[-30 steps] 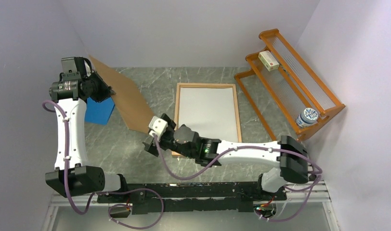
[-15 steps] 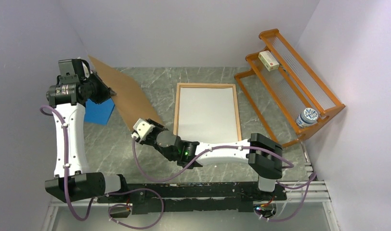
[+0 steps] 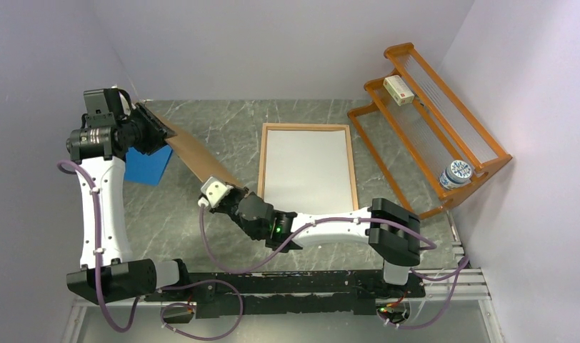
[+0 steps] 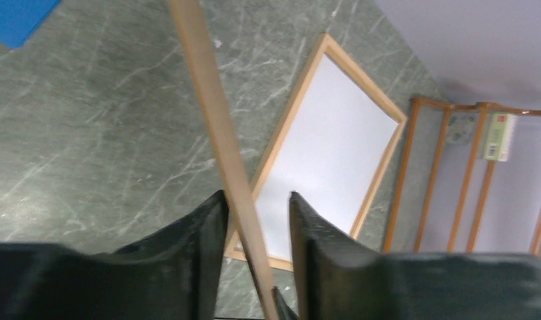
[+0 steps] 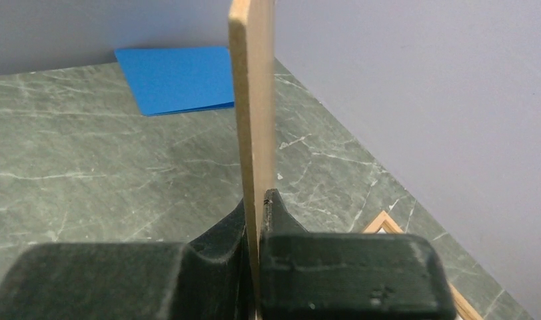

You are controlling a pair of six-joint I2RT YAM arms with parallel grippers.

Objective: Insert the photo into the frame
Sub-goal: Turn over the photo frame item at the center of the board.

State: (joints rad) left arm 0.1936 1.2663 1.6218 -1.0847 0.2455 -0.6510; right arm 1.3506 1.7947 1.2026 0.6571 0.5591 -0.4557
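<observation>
The frame (image 3: pixel 261 164) with its light-orange border lies flat at the table's middle, and is seen too in the left wrist view (image 4: pixel 291 130). A plain white sheet (image 3: pixel 308 166) fills it, which I take for the photo lying white back up; its printed side does not show. A brown backing panel (image 3: pixel 194 151) stands tilted left of the frame. My left gripper (image 4: pixel 256 195) is open around the panel's far edge (image 4: pixel 214 120), with a gap at the right finger. My right gripper (image 5: pixel 258 200) is shut on the panel's near corner (image 5: pixel 252 100).
A blue sheet (image 3: pixel 146 166) lies on the table at the left, under the left arm. An orange slatted rack (image 3: pixel 430 114) stands at the right with a small box (image 3: pixel 398 90) and a blue-and-white cup (image 3: pixel 456 174). Walls close in on three sides.
My right arm swung left and its jaws shut on the panel's near corner. The left jaws, which were shut on the panel, have opened. The panel looks narrower from above.
</observation>
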